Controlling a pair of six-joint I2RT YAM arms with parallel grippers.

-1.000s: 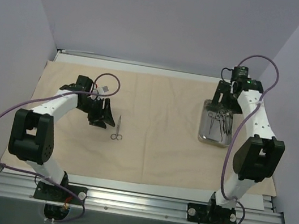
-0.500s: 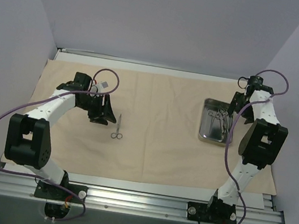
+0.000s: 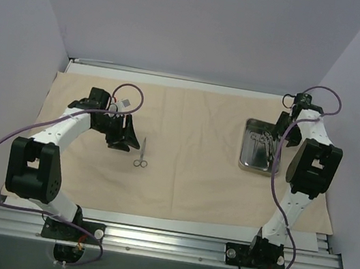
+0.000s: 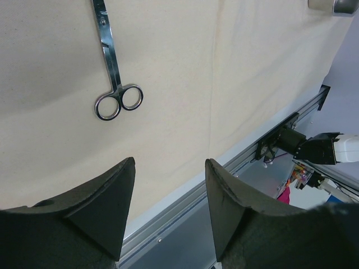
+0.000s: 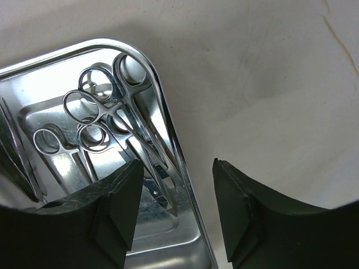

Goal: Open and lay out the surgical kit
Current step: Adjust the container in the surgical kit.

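the beige cloth wrap (image 3: pixel 188 170) lies spread flat on the table. a pair of scissors (image 3: pixel 142 154) rests on it left of centre, blades toward 12 o'clock and rings toward 6. the left gripper (image 4: pixel 170 168) hovers just beside the scissors, at about their 10 o'clock in the top view, fingers spread and pinching nothing. the steel tray (image 3: pixel 250 163) sits at the cloth's 2 o'clock, with ring-handled forceps (image 5: pixel 106 112) piled inside. the right gripper (image 5: pixel 176 165) hangs over the tray's far right rim, fingers apart and holding nothing.
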